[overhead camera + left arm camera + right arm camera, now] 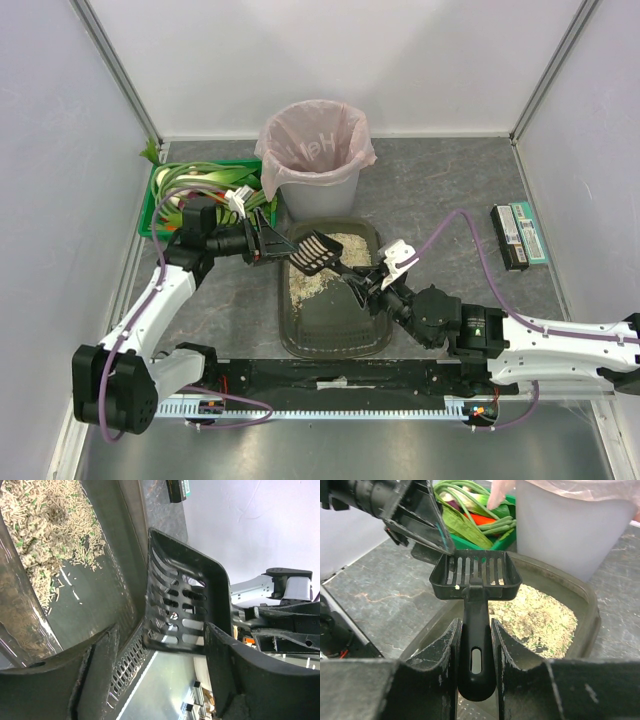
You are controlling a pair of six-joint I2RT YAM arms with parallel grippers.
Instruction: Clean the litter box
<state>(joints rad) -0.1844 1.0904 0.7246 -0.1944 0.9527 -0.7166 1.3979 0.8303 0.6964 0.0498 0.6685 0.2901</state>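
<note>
Litter box lay at the centre of the table, long axis running away from the arm bases, near half showing bare ridged floor. Beige litter was heaped in the far half only. A black slotted scoop hung over the far-left part of the tray, head level and clear of the litter, with a single grain on its slots. Its handle ran back toward the near right. Right gripper was pressed together on that handle, one finger on each side, just above the tray's right-centre. The right arm reached in low from the near-right corner, forearm stretched along the table edge and wrist angled toward the far left. Left gripper sat at the tray's far-left corner, just beside the scoop head, jaws spread and gripping nothing. In the left wrist view the scoop head stood just past the fingertips, and contact could not be told. The left arm rose from the near-left base, elbow bent, wrist turned right. Behind the tray stood a grey bin lined with a pink bag. A green crate of vegetables sat to the far left.
</note>
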